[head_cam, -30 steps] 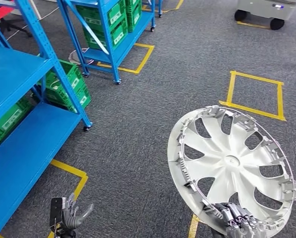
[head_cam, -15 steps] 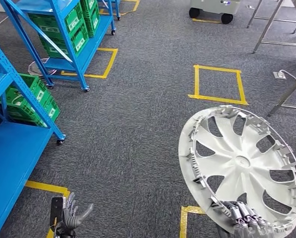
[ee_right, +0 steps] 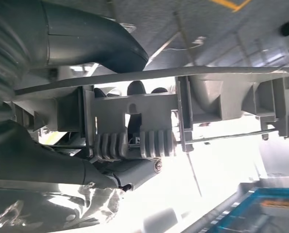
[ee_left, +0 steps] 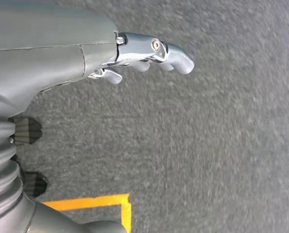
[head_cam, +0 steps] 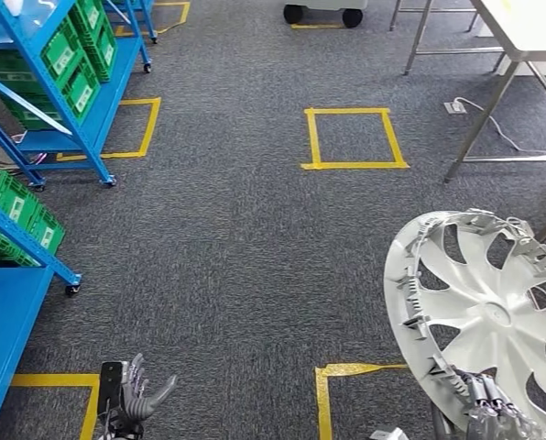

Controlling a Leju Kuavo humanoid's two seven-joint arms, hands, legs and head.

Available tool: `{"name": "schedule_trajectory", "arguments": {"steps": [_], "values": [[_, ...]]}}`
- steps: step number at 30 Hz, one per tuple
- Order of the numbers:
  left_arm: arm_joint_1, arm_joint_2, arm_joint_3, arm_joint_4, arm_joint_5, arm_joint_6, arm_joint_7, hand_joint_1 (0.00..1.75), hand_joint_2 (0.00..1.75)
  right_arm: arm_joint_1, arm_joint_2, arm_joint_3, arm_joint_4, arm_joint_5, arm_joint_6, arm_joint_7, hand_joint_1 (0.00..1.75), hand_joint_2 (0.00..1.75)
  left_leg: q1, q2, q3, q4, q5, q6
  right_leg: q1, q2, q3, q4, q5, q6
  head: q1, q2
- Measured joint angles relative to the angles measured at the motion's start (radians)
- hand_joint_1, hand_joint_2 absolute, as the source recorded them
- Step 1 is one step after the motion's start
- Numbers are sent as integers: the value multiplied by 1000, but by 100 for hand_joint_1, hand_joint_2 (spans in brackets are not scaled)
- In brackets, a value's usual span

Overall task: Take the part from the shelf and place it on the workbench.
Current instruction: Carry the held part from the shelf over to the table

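A humanoid robot stands on grey carpet with a wheel cover in its right hand.

Blue shelf (head_cam: 21, 240) racks holding green crates (head_cam: 77, 78) line the left side. The left hand (head_cam: 137, 401) hangs low over the carpet (head_cam: 243, 247), fingers spread and holding nothing. At lower right, the right hand (head_cam: 488, 401) grips the bottom rim of the silver wheel cover (head_cam: 491, 316), held tilted above yellow floor tape (head_cam: 353, 137), near a steel-legged workbench (head_cam: 526, 37) at upper right.

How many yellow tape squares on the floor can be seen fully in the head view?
1: the complete square lies on the carpet near the table. Others are partly hidden: one by the shelf, two at the bottom edge.
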Motion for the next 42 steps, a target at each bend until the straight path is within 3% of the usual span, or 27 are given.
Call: {"name": "schedule_trajectory", "arguments": {"steps": [2,4,5,6,7,9,11,13,14,15,17,18,20,21,22,24,26,28,30,32,34,35,36,37,39,41,42], "values": [[1,1,0,0,1,4,0,0,175,1,8,-23,2,-28,0,-16,175,175,2,-53,-47,99,-54,-5,-4,23,3,-6,4,-8,-5,0],[7,2,0,1,4,7,0,0,175,4,25,-53,4,-55,0,-54,175,175,1,-72,-114,223,-98,-6,-4,50,2,-6,5,-10,-7,0],[10,2,0,1,7,8,0,0,175,7,37,-68,5,-65,0,-77,175,175,2,-75,-133,249,-94,-6,-4,66,3,-6,5,-11,-8,0],[11,3,0,1,9,8,0,0,175,9,48,-83,7,-74,0,-98,175,175,2,-77,-133,237,-70,-5,-5,82,4,-6,5,-10,-8,0],[11,3,0,1,11,8,0,0,175,11,61,-97,9,-80,0,-117,175,175,3,-84,-115,188,-31,-4,-6,97,5,-5,5,-10,-8,0],[10,5,0,1,13,7,0,0,175,12,84,-122,12,-91,0,-148,175,175,9,-132,-58,54,37,-3,-6,125,4,-1,3,-4,-7,0],[10,6,0,2,15,7,0,0,175,14,107,-148,14,-101,0,-178,175,175,13,-172,-28,-16,53,0,-8,150,-4,2,4,7,-7,0],[10,7,1,2,17,7,0,0,175,20,127,-170,15,-109,0,-203,175,175,10,-158,-25,-23,52,10,-13,170,-15,-2,9,21,-6,0],[8,7,1,2,18,6,0,0,175,24,136,-179,16,-111,0,-210,175,175,10,-146,-23,-26,53,17,-13,159,-20,2,7,26,-6,0],[7,7,1,2,19,6,0,0,175,26,142,-187,16,-112,0,-214,175,175,10,-133,-21,-29,55,24,-12,132,-32,20,-5,30,-3,0],[8,7,1,2,19,5,0,0,175,26,150,-198,17,-116,0,-220,175,175,7,-105,-18,-33,54,34,-9,61,-83,122,-62,37,4,0],[10,8,1,2,19,5,0,0,175,25,154,-203,18,-117,0,-221,175,175,5,-90,-17,-33,53,37,-10,40,-119,195,-96,40,6,0],[13,9,1,2,19,5,0,0,175,26,160,-213,20,-117,0,-222,175,175,2,-60,-15,-32,50,38,-12,28,-166,288,-124,45,6,0],[13,9,1,2,19,5,0,0,175,27,163,-218,20,-117,0,-221,175,175,2,-46,-13,-32,48,37,-13,25,-159,278,-110,46,7,0],[12,8,1,2,19,5,0,0,175,28,165,-222,21,-118,0,-221,175,175,2,-33,-9,-32,45,35,-14,18,-130,226,-81,47,7,0],[11,8,1,2,19,5,0,0,175,28,169,-228,21,-118,0,-221,175,175,-1,-11,1,-32,36,26,-12,-21,-45,83,-22,44,7,0],[10,8,1,2,19,5,0,0,175,28,173,-232,21,-118,0,-222,175,175,-6,6,10,-32,30,15,-9,-42,-1,11,-1,33,5,0],[6,7,1,2,19,4,0,0,175,29,177,-238,21,-119,0,-224,175,175,-5,23,16,-34,28,5,-5,-22,-2,8,0,20,4,0],[2,5,1,3,19,2,0,0,175,31,180,-244,22,-120,-1,-229,175,175,-1,8,13,-19,10,-5,-7,-1,-1,2,4,7,2,0],[0,4,1,3,19,0,0,0,175,30,184,-248,22,-121,-1,-238,175,175,2,-41,-28,73,-44,-11,-12,20,0,-2,7,-3,-4,0],[3,4,1,5,19,-2,0,0,175,30,188,-250,22,-122,-1,-248,175,175,2,-71,-100,211,-99,-12,-12,46,-1,-2,7,-8,-8,0],[4,3,1,6,19,-3,0,0,175,30,190,-250,23,-122,0,-251,175,175,2,-75,-124,249,-103,-11,-11,61,-1,-2,7,-9,-9,0],[5,3,1,6,19,-3,0,0,175,30,191,-252,23,-122,0,-253,175,175,2,-77,-131,251,-85,-10,-11,76,0,-2,7,-9,-9,0],[4,3,1,6,19,-3,0,0,175,30,192,-253,24,-122,0,-253,175,175,2,-82,-118,212,-50,-8,-11,91,1,-2,8,-8,-9,0],[3,3,1,6,19,-4,0,0,175,30,195,-256,24,-122,0,-254,175,175,6,-115,-59,76,23,-5,-12,119,0,1,8,-2,-10,0],[2,3,1,7,19,-4,0,0,175,30,196,-260,24,-122,-1,-254,175,175,9,-147,-21,-12,49,-2,-12,143,-6,4,9,9,-10,0],[1,3,1,7,18,-5,0,0,175,31,196,-261,24,-121,-1,-255,175,175,8,-150,-16,-24,47,2,-12,154,-11,3,11,16,-10,0]]}}
